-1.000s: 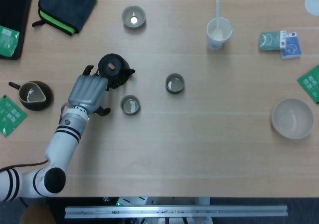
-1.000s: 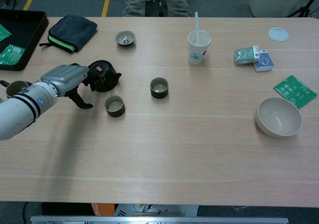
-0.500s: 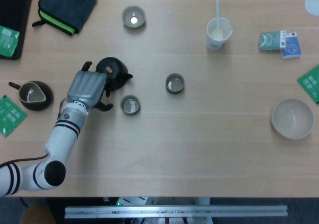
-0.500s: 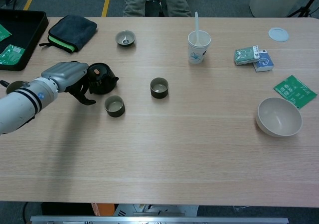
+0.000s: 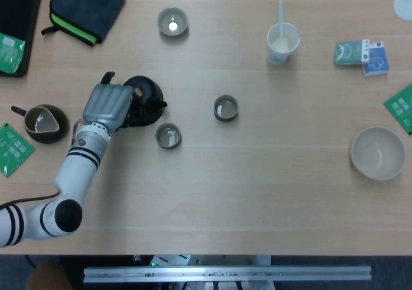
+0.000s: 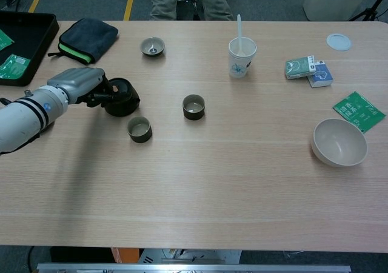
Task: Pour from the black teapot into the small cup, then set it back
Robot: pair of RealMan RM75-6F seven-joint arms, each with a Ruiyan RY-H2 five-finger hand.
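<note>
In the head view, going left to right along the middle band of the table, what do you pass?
Dark pitcher cup → left hand → black teapot → small cup → second small cup → beige bowl.

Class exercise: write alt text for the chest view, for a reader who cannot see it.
The robot's left hand grips a black teapot on a wooden table, just behind a small dark ceramic cup. A second dark cup sits to its right.

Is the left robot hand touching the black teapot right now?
Touching. In the chest view the left robot hand wraps the black teapot with no gap visible.
</note>
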